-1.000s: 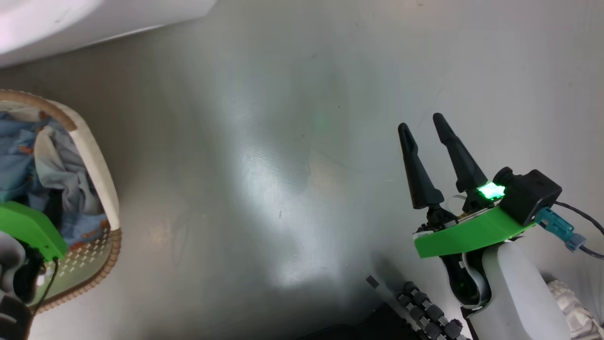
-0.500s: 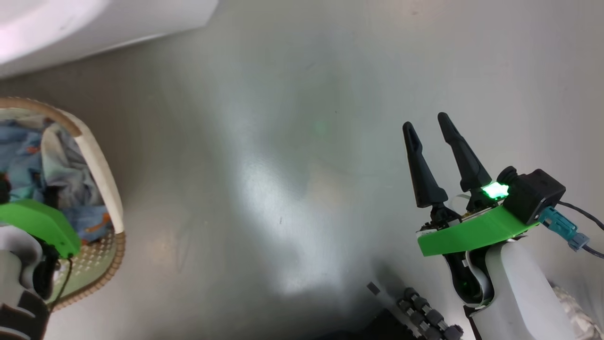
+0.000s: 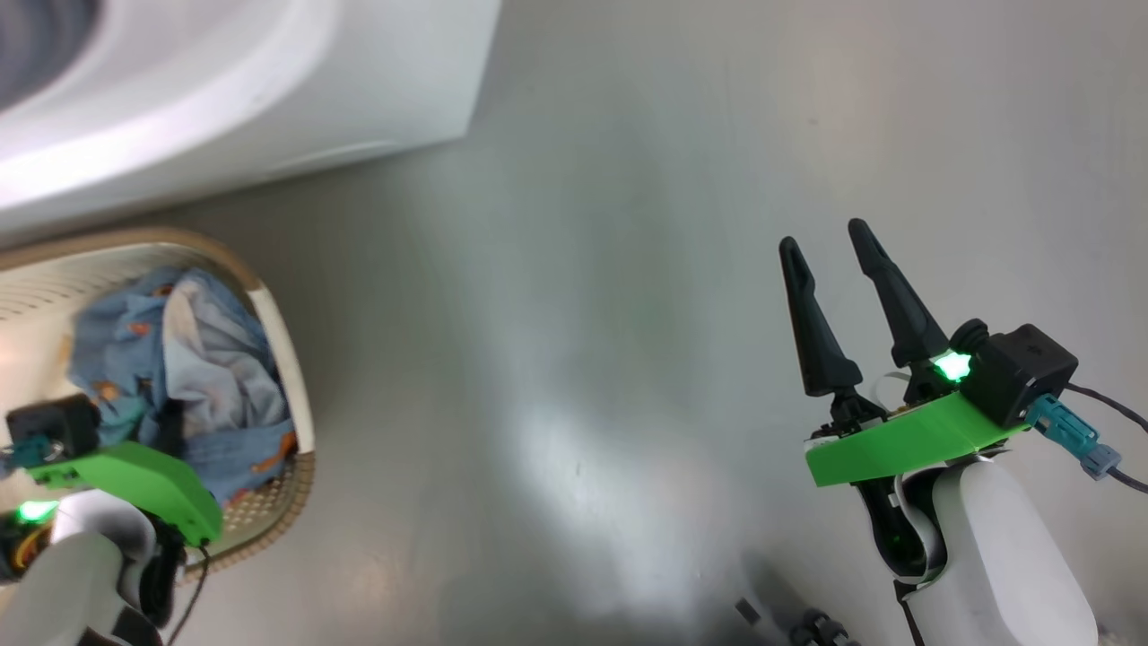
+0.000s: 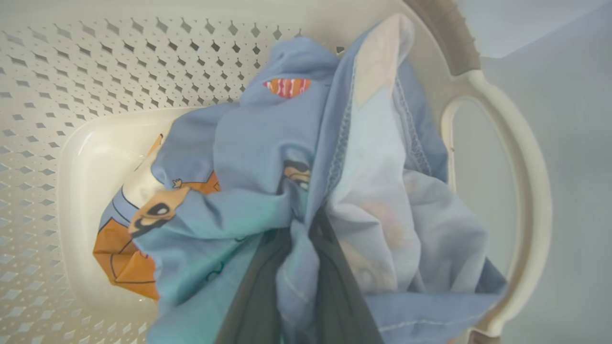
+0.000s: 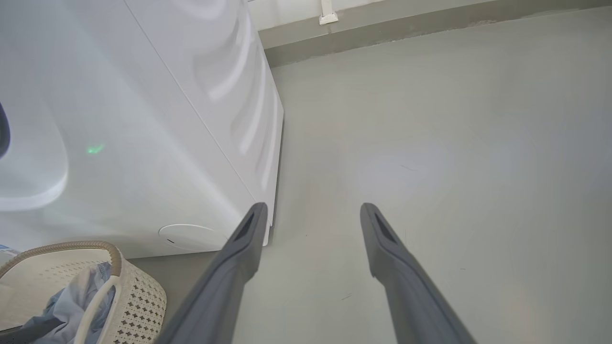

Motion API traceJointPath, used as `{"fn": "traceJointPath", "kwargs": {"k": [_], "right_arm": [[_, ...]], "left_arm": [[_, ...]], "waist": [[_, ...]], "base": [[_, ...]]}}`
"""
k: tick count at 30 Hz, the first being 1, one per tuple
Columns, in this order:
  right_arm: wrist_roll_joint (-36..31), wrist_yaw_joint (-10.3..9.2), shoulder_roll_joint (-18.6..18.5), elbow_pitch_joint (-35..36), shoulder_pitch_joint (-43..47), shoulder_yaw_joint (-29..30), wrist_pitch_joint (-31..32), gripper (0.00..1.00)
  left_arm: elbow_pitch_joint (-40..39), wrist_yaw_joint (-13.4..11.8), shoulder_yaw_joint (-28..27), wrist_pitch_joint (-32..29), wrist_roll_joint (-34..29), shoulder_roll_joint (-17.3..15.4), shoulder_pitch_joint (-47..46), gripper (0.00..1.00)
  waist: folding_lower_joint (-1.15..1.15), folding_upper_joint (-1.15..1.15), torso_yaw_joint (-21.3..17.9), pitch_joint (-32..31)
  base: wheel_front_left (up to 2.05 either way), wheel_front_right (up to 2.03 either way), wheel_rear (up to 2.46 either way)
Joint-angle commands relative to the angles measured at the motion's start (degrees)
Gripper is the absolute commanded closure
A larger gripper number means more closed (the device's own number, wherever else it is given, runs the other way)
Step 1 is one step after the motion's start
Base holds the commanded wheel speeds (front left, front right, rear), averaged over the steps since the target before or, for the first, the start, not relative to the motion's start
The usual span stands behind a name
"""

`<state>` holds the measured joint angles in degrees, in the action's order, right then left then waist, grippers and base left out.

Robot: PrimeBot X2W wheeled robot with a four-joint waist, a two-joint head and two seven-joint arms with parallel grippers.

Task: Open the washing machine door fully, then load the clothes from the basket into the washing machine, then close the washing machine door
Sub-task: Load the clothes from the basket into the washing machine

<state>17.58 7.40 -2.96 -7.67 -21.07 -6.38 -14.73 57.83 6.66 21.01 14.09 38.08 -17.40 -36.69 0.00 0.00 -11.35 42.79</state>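
No words or numbers can be read; the clothes (image 4: 287, 191) carry just cartoon prints

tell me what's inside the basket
The basket holds the clothes, a blue printed bundle pinched by the left hand, beside bare cream bottom. Anything beneath the bundle is covered.

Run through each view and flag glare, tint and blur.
Head view: a broad white sheen on the floor; the machine is washed out and soft. Left wrist view: clothes sit close to the lens, with a green tint low on the fabric. Right wrist view: a small green glint on the machine's white side.
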Motion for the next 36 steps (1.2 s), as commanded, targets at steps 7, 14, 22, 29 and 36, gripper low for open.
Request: {"fn": "traceJointPath", "kwargs": {"k": [7,14,22,29,36], "right_arm": [[-1.7,0.09,0.1,0.1,3.6,0.3,-0.3,0.00],[-2.9,0.09,0.1,-1.3,5.1,0.8,-0.3,0.00],[-4.1,0.09,0.1,-2.4,6.8,1.4,-0.3,0.00],[-4.7,0.09,0.1,-2.9,8.4,1.6,-0.3,0.00],[-4.8,0.09,0.1,-3.5,10.0,1.6,-0.3,0.00]], "left_arm": [[-7.9,-1.0,-4.9,0.9,-2.2,-0.6,6.2,1.00],[-17.1,-2.0,-10.6,0.9,-5.3,1.9,14.1,1.00],[-26.8,-2.4,-16.5,0.9,-10.1,5.2,20.9,1.00],[-35.6,-1.7,-21.7,0.9,-14.8,8.8,26.2,1.00],[-41.4,-0.5,-25.1,0.9,-17.7,11.1,30.0,1.00]], "waist": [[0.00,0.00,4.9,-8.0],[0.00,0.00,6.5,-13.8],[0.00,0.00,8.0,-20.2],[0.00,0.00,9.2,-25.2],[0.00,0.00,9.6,-29.1]], "base": [[0.00,0.00,0.00],[0.00,0.00,0.00],[0.00,0.00,0.00],[0.00,0.00,0.00],[0.00,0.00,0.00]]}}
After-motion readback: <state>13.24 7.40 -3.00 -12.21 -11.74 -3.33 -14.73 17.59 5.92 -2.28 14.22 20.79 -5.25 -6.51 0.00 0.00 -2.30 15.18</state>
